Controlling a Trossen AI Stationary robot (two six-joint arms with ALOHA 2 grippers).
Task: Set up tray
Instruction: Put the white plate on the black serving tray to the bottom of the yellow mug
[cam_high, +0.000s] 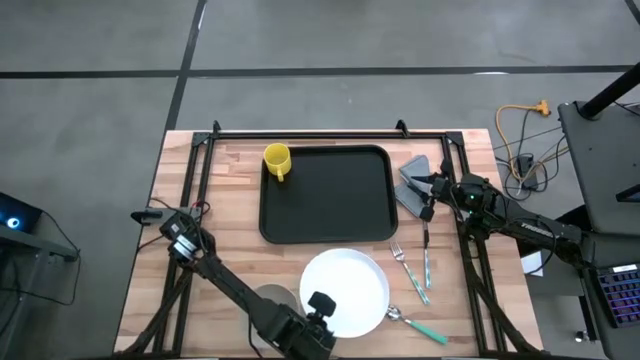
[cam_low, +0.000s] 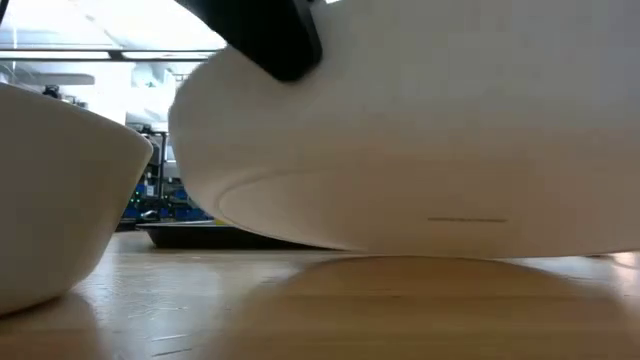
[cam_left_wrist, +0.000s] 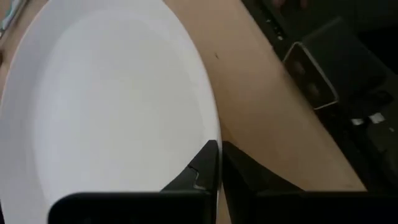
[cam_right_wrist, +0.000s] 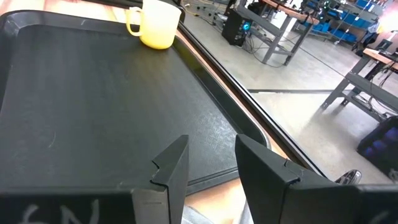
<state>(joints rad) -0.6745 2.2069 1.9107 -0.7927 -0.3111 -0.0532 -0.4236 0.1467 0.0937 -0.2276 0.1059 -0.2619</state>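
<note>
**Left gripper pinched on the plate's rim, tray waiting at the back of the bench**

The black tray (cam_high: 328, 195) lies flat on the wooden bench (cam_high: 225, 265), toward its far edge and about in the middle. A yellow mug (cam_high: 277, 161) stands upright in the tray's far left corner, handle pointing toward the near side.

Just in front of the tray sits the round white plate (cam_high: 345, 290). The left gripper (cam_high: 320, 305) is at the plate's near left edge, and in the left wrist view its two dark fingers (cam_left_wrist: 205, 165) are pressed together with the plate's rim between them. From table height the plate (cam_low: 420, 130) looks tilted, one side raised off the wood, with a dark gripper part at its upper edge. A pale bowl (cam_low: 60, 190) stands beside it, close to the left arm.

To the right of the plate lie a fork (cam_high: 408, 267) and a spoon (cam_high: 418, 325), both with teal handles, on the bare wood.

The right gripper (cam_high: 432, 185) hovers just off the tray's right edge, above a folded grey napkin (cam_high: 412, 180). Its fingers (cam_right_wrist: 171, 165) stand apart with nothing between them, pointing across the tray (cam_right_wrist: 93, 106) toward the mug (cam_right_wrist: 157, 23).
</note>
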